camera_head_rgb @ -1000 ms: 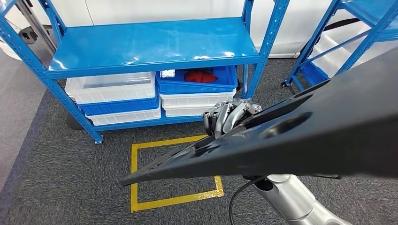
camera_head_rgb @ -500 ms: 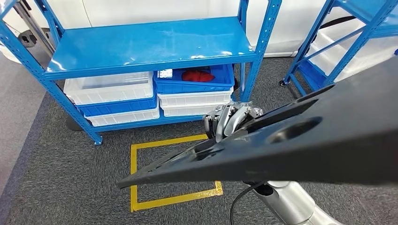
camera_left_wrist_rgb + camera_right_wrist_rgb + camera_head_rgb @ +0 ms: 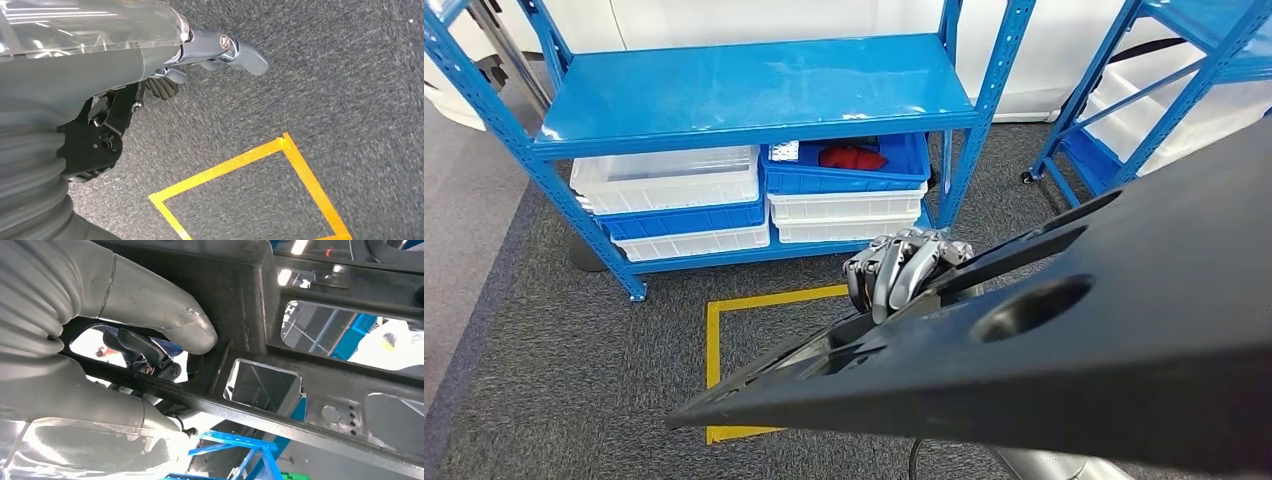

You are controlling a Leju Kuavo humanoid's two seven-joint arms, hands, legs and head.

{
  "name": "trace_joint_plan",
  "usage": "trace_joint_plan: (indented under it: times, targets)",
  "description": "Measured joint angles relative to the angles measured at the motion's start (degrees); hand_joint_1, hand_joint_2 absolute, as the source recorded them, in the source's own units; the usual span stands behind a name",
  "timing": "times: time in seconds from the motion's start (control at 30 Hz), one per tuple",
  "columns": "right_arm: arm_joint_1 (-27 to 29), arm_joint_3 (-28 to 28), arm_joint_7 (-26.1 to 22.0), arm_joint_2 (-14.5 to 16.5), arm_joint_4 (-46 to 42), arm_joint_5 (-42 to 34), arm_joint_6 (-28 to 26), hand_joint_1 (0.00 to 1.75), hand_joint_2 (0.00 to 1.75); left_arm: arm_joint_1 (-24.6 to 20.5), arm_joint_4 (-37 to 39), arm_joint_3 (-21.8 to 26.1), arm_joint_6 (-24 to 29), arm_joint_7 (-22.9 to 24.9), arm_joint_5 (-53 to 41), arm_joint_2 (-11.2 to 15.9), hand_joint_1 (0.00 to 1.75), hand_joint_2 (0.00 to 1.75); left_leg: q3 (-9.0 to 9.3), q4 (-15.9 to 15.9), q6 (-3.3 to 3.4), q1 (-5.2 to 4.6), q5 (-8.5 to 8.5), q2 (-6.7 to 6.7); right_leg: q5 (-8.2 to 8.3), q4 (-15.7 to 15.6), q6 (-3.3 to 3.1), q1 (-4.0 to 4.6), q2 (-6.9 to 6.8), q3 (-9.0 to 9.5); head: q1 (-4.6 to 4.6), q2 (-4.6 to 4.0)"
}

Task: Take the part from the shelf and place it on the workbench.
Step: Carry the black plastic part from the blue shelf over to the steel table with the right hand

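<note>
Gripping the black part (image 3: 1064,330), right hand (image 3: 902,268) fingers wrap it; left hand (image 3: 165,65) fingers open, holding nothing.

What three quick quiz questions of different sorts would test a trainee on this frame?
1. True or false: the right hand grips the black part.
2. What marks the carpet in front of the blue shelf? A) yellow tape square B) red cone C) white arrow
3. Fill in: the red item lies in a ____ bin.

Key: 1 true; 2 A, the yellow tape square; 3 blue, the blue bin.
</note>
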Motion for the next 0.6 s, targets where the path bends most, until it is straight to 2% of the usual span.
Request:
trace_joint_plan:
  times: [0.03, 0.07, 0.13, 0.17, 0.23, 0.3, 0.33, 0.37, 0.4, 0.43, 0.5, 0.53, 0.57, 0.6]
  targets:
    - [-0.01, -0.16, 0.11, 0.19, 0.0, -0.04, 0.35, 1.75, 1.75, 0.04, 0.0, 0.01, 0.02, 0.02, 0.0, -0.03, 0.0, 1.75, -0.05, 0.0, -0.3, -0.11, 0.06, 0.21, 0.25, -1.64, -0.33, 0.25, -0.42, 0.67, 0.0, 0.0]
    - [-0.03, -0.31, 0.17, 0.32, 0.01, -0.1, 0.66, 1.75, 1.75, 0.09, 0.0, 0.01, 0.04, 0.04, 0.0, -0.03, 0.0, 1.75, -0.1, -0.07, -0.64, -0.2, 0.17, 0.52, 0.17, -2.04, -0.62, 0.47, -0.39, 0.59, 0.0, 0.0]
    - [-0.04, -0.49, 0.19, 0.44, 0.02, -0.23, 1.16, 1.75, 1.75, 0.13, 0.0, 0.02, 0.08, 0.07, 0.0, -0.02, 0.0, 1.75, -0.13, -0.11, -1.27, -0.19, 0.11, 1.12, 0.68, -2.33, -1.31, 0.3, 0.47, 0.31, 0.0, 0.0]
    - [-0.06, -0.53, 0.2, 0.47, 0.02, -0.27, 1.31, 1.75, 1.75, 0.11, 0.0, 0.02, 0.07, 0.08, 0.0, -0.01, 0.0, 1.75, -0.36, 0.49, -1.53, -0.15, -0.52, 1.02, 0.96, -2.55, -1.71, 0.17, 0.83, 0.27, 0.0, 0.0]
    - [-0.09, -0.56, 0.2, 0.61, 0.02, -0.31, 1.53, 1.75, 1.75, 0.11, 0.0, 0.02, 0.06, 0.15, -0.02, -0.01, 0.0, 1.75, -2.32, 5.27, -1.82, -0.03, -3.76, 0.27, 1.43, -2.87, -2.36, 0.03, 1.47, 0.17, 0.0, 0.0]
    - [-0.06, -0.56, 0.2, 0.68, 0.03, -0.32, 1.62, 1.75, 1.75, 0.15, 0.01, 0.02, 0.06, 0.23, -0.09, -0.03, 0.0, 1.75, -5.55, 12.98, -1.94, -0.03, -7.46, -0.2, 1.64, -2.77, -2.66, 0.21, 2.26, -0.17, -0.01, 0.0]
    - [-0.04, -0.56, 0.2, 0.68, 0.04, -0.32, 1.63, 1.75, 1.75, 0.17, 0.01, 0.02, 0.07, 0.25, -0.12, -0.03, 0.0, 1.75, -6.59, 15.55, -1.96, -0.03, -8.19, -0.26, 1.69, -2.64, -2.71, 0.31, 2.69, -0.34, -0.01, 0.0]
    - [-0.02, -0.56, 0.2, 0.68, 0.04, -0.32, 1.63, 1.75, 1.75, 0.18, 0.01, 0.02, 0.07, 0.25, -0.11, -0.03, 0.0, 1.75, -6.63, 15.98, -1.9, -0.04, -7.76, -0.29, 1.72, -2.48, -2.72, 0.4, 3.16, -0.48, -0.02, 0.0]
    - [-0.02, -0.56, 0.2, 0.69, 0.04, -0.32, 1.63, 1.75, 1.75, 0.18, 0.01, 0.02, 0.08, 0.26, -0.09, -0.02, 0.0, 1.75, -5.54, 14.06, -1.74, -0.04, -6.31, -0.4, 1.74, -2.32, -2.71, 0.46, 3.67, -0.57, -0.01, 0.0]
    - [-0.03, -0.56, 0.2, 0.69, 0.04, -0.32, 1.63, 1.75, 1.75, 0.17, 0.0, 0.02, 0.07, 0.26, -0.07, -0.02, 0.0, 1.75, -3.53, 10.21, -1.47, -0.05, -4.27, -0.85, 1.75, -2.17, -2.68, 0.51, 4.18, -0.61, -0.01, 0.0]
    - [-0.07, -0.56, 0.2, 0.74, 0.04, -0.32, 1.61, 1.75, 1.75, 0.14, 0.0, 0.02, 0.07, 0.28, -0.08, 0.03, 0.0, 1.75, 0.22, 2.79, -0.98, -0.08, -1.77, -2.45, 1.84, -1.9, -2.39, 0.61, 5.14, -0.83, 0.01, 0.0]
    - [-0.09, -0.56, 0.2, 0.77, 0.04, -0.32, 1.6, 1.75, 1.75, 0.14, 0.0, 0.02, 0.05, 0.31, -0.1, 0.04, 0.0, 1.75, 1.13, 0.82, -0.84, -0.16, -1.42, -3.04, 1.96, -1.81, -2.1, 0.56, 5.54, -1.04, 0.01, 0.0]
    - [-0.11, -0.56, 0.21, 0.79, 0.04, -0.31, 1.59, 1.75, 1.75, 0.12, 0.0, 0.02, 0.04, 0.35, -0.13, 0.06, 0.0, 1.75, 1.36, 0.21, -0.77, -0.26, -1.57, -3.22, 2.13, -1.8, -1.74, 0.45, 5.92, -1.28, 0.0, 0.0]
    - [-0.15, -0.56, 0.23, 0.79, 0.03, -0.26, 1.56, 1.75, 1.75, 0.09, 0.0, 0.02, 0.02, 0.38, -0.15, 0.05, 0.0, 1.75, 1.37, -0.06, -0.67, -0.35, -1.38, -2.89, 2.34, -1.84, -1.37, 0.3, 6.33, -1.47, 0.0, 0.0]
